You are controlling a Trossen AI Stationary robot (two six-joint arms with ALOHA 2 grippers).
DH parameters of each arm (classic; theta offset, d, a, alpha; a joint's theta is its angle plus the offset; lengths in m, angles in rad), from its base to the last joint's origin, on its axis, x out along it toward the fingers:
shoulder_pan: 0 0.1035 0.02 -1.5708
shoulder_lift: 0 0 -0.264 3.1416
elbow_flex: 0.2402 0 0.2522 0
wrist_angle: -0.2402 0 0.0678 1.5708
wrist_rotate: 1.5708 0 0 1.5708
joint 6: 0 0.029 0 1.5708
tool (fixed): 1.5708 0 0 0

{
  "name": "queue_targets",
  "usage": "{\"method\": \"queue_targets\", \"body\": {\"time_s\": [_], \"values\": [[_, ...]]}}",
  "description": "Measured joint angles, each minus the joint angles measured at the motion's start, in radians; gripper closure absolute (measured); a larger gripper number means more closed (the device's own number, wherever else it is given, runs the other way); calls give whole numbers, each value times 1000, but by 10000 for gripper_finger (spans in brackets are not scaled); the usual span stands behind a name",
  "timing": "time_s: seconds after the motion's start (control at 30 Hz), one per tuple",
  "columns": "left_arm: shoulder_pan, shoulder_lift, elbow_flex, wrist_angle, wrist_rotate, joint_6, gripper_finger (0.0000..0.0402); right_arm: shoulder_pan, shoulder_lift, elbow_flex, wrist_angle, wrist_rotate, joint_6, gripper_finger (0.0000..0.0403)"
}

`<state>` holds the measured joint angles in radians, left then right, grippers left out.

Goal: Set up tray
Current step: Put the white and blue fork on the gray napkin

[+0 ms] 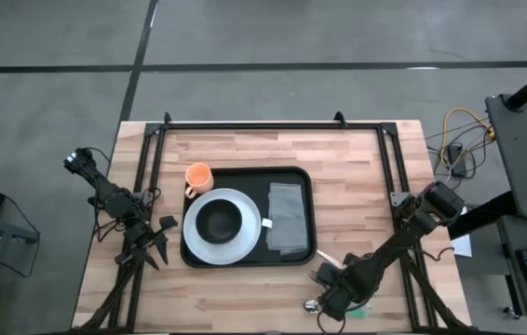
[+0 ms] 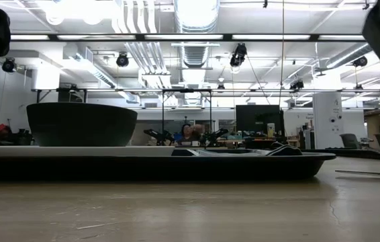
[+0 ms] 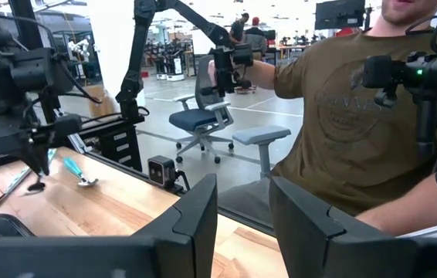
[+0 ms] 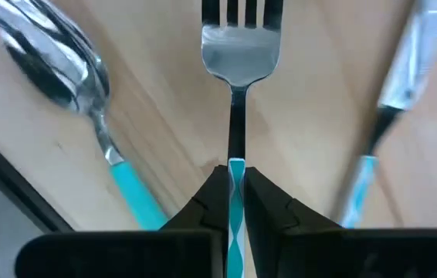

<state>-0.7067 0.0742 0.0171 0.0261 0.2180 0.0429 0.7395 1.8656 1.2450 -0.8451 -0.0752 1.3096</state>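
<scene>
Tray point(image 1: 299, 182): mid-table, holding plate point(image 1: 245, 233), bowl point(image 1: 218, 221), napkin point(image 1: 288, 216). Fork point(image 4: 239, 58): beside it, near edge, handle pinched in closed right gripper point(image 4: 235, 193), likely for transfer. Left gripper point(image 3: 242, 212): parked left, open, empty.

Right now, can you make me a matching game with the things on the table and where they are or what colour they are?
Things:
1. cup
2. bowl
3. napkin
4. fork

Clues:
A. grey, folded on the tray's right part
B. orange, at the tray's far left corner
C. pinched by its handle in the right pincer
D. black, sitting on the white plate

Pairs: 1-B, 2-D, 3-A, 4-C
</scene>
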Motion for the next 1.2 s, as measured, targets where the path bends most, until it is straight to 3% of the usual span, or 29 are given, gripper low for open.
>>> {"method": "queue_targets", "body": {"time_s": [0.17,0.5,1.2], "values": [[0,0,0,0,0,0,301,-5,0,56,-124,3,80,389],[0,0,0,0,0,0,301,-50,-2,75,-131,-6,145,390],[0,0,0,0,0,0,301,-327,-5,74,-133,52,97,390]]}}
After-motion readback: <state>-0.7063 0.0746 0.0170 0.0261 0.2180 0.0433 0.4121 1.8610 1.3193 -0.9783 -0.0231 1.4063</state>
